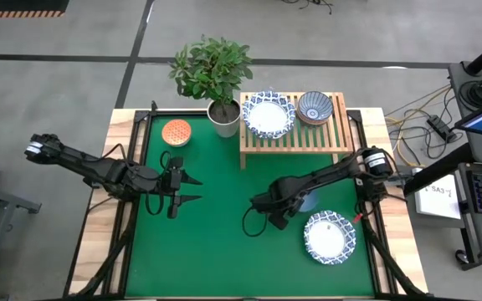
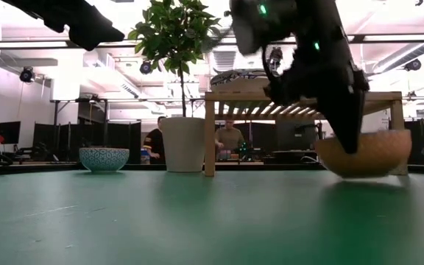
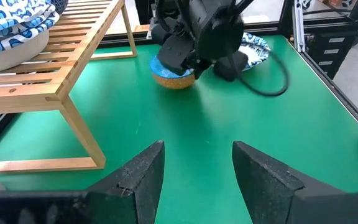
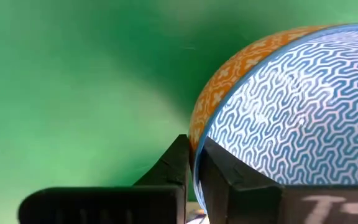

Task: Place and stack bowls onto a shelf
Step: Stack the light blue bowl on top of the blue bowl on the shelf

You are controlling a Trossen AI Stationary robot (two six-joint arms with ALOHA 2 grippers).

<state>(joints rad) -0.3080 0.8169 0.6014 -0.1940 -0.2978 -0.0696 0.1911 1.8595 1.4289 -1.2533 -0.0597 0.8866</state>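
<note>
Right now the right gripper (image 4: 193, 163) is pinched tight on the rim of a small bowl (image 4: 278, 106) w/ orange outside and light blue squiggle-pattern inside. One finger sits inside the rim, one outside. The arm reaches low across the green mat (image 1: 216, 226), wrist bent down, just in front of the shelf (image 1: 295, 138).

In low view the bowl looks tipped, its base at or just off the mat; can't tell which.

Left gripper (image 3: 197, 168) hangs w/ fingers partly open, nothing between them, well left of the shelf over the mat, pointed toward the shelf.

On the shelf: wide white bowl w/ blue-patterned rim (image 1: 268, 114), and just beside it a dark blue patterned bowl (image 1: 315, 107). Another wide white bowl (image 1: 329, 237) lies on the mat in front of the shelf, near the held bowl. Orange-red bowl (image 1: 176, 132) sits left of the shelf, past the potted plant (image 1: 214, 75).

Legible writing: "SA3" on a white card by the keyboard.
</note>
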